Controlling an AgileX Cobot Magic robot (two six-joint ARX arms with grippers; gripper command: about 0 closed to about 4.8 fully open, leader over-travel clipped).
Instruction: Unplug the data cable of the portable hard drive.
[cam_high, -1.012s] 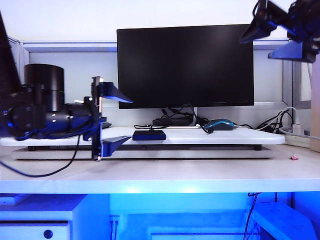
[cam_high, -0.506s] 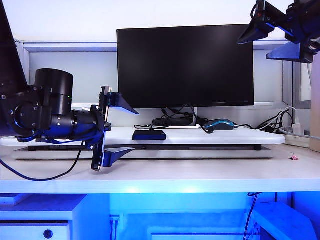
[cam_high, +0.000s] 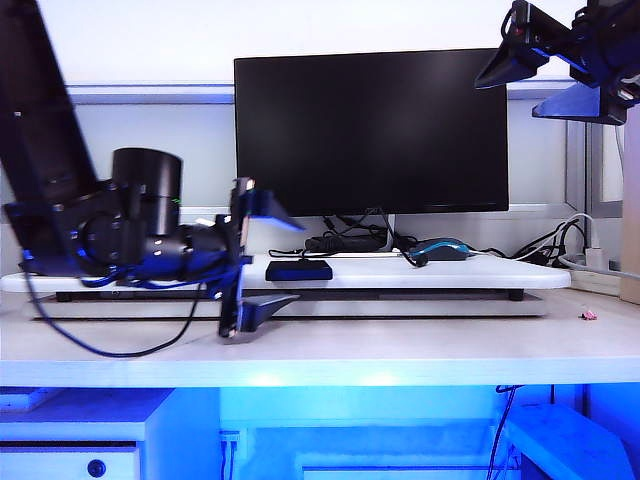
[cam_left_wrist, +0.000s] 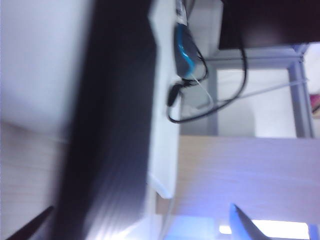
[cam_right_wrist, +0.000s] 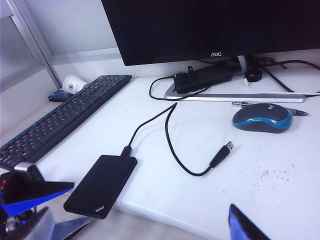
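The portable hard drive (cam_right_wrist: 102, 185) (cam_high: 298, 271) is a flat black box overhanging the front edge of the white board (cam_right_wrist: 210, 200). Its data cable (cam_right_wrist: 167, 135) is plugged into the drive's far end, loops across the board and ends in a free USB plug (cam_right_wrist: 222, 154). That loop and plug show as a black cord (cam_left_wrist: 200, 114) in the blurred left wrist view. My left gripper (cam_high: 298, 260) (cam_left_wrist: 141, 206) is open, level with the drive and just left of it. My right gripper (cam_high: 507, 100) (cam_right_wrist: 159, 212) hangs open high above the board's right side.
A black monitor (cam_high: 370, 130) stands behind. A black-and-blue mouse (cam_right_wrist: 262, 119) (cam_left_wrist: 186, 45) lies right of the cable, a keyboard (cam_right_wrist: 60, 120) and a paper cup (cam_right_wrist: 75, 84) to the left. A black adapter (cam_right_wrist: 205, 79) sits under the monitor. White cords (cam_high: 580, 250) trail at the far right.
My left arm has swung right along the board's front edge, bringing its open gripper up to the hard drive. The right arm has stayed still.
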